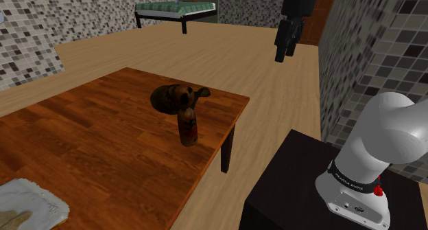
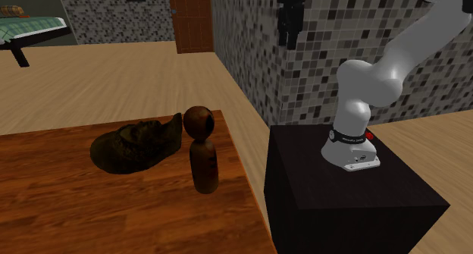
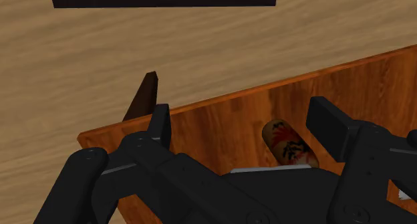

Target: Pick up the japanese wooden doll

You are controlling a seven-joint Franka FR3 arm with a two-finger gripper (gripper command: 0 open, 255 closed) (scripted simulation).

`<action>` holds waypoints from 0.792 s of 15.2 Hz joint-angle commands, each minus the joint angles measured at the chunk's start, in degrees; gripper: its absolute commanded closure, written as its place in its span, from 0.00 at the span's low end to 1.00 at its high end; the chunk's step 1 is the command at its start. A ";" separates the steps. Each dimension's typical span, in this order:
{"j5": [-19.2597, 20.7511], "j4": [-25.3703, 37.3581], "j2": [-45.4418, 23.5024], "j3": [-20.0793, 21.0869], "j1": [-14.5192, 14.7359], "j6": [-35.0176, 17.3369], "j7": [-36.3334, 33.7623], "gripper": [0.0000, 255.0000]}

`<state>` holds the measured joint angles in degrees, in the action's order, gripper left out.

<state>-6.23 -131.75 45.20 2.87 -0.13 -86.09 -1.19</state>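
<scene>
the doll [image 1: 186,128] stands upright on the wooden table [image 1: 82,139] near its edge, with a brown shoe [image 1: 175,97] just beside it at about 11 o'clock in the shoulder view. the claw [image 1: 282,55] hangs in the air at roughly 1 o'clock from the doll, well apart from it. its fingers are spread wide with nothing in them.

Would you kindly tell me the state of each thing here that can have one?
Doll: standing upright on the table, not held.
Pincer: open, empty, high in the air.
Brown shoe: resting on the table beside the doll.
White cloth: lying on the table.
</scene>
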 commanded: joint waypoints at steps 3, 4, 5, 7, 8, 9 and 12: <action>-1.94 -1.04 -0.95 2.53 -0.15 -3.39 -4.12 0.00; -2.84 -1.42 -1.58 3.82 -0.24 -5.12 -6.15 0.00; -3.69 -1.70 -2.32 5.10 -0.34 -6.87 -8.18 0.00; -5.18 -1.96 -4.09 7.67 -0.58 -10.42 -12.19 0.00; -5.84 -1.95 -5.12 8.98 -0.75 -12.20 -14.18 0.00; -6.41 -1.83 -6.24 10.28 -0.96 -13.99 -16.17 0.00; -7.56 -0.89 -10.15 14.17 -1.73 -19.30 -22.19 0.00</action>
<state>-13.23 -132.78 35.85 15.57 -1.77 -103.74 -20.89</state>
